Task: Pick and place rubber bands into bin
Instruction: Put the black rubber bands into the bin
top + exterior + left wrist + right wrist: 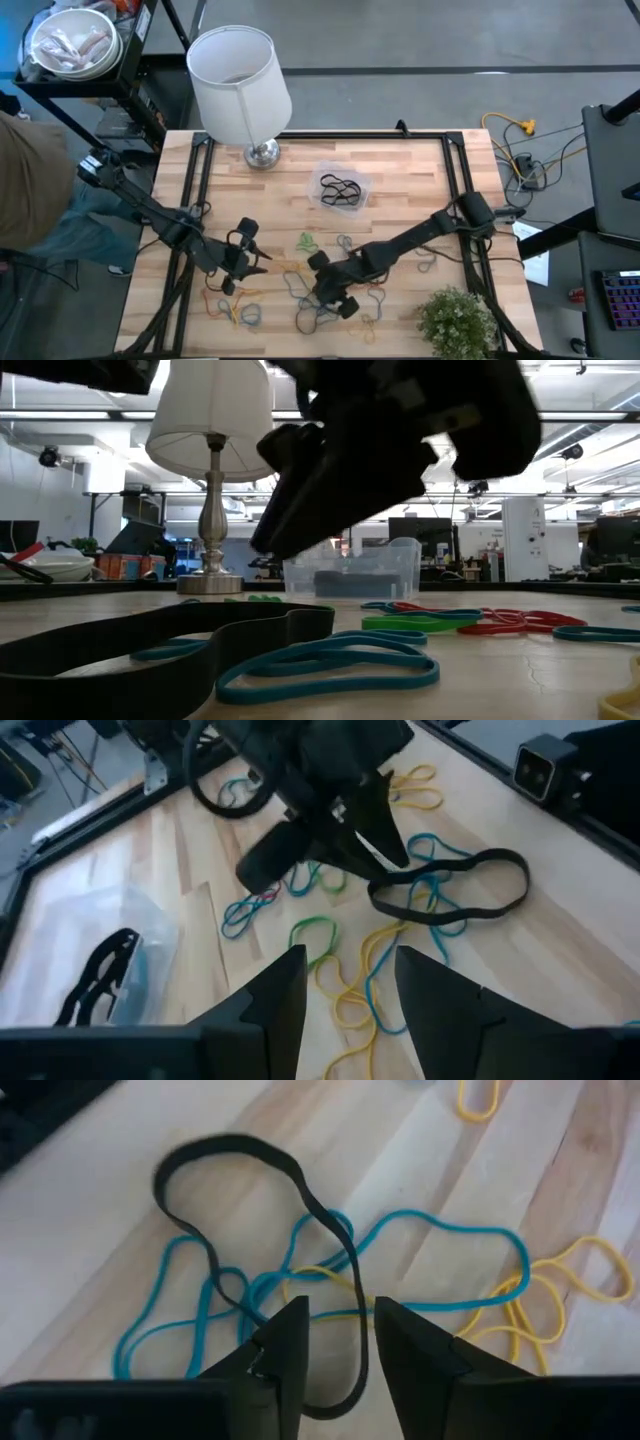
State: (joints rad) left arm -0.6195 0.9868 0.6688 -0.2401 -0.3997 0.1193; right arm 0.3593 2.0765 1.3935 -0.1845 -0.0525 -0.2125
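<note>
Nearest the low camera lay one black rubber band (pixel 150 645) beside blue ones. My right gripper (pixel 338 1342) hovered, fingers apart, over that black loop amid two blue bands (pixel 420 1250). My left gripper (pixel 350 990) waited open nearby. One clear bin (pixel 343 190) stood beyond, beside one lamp (pixel 240 85).

In the low view, only the top edge of the bin (pixel 352 572) is masked by a blurred dark arm, and a dark mass can be made out inside. The lamp's shade (pixel 208 415) is cut by the top edge. In the right wrist view, the black band (pixel 262 1240) is partly hidden behind the fingers (pixel 285 1348).
</note>
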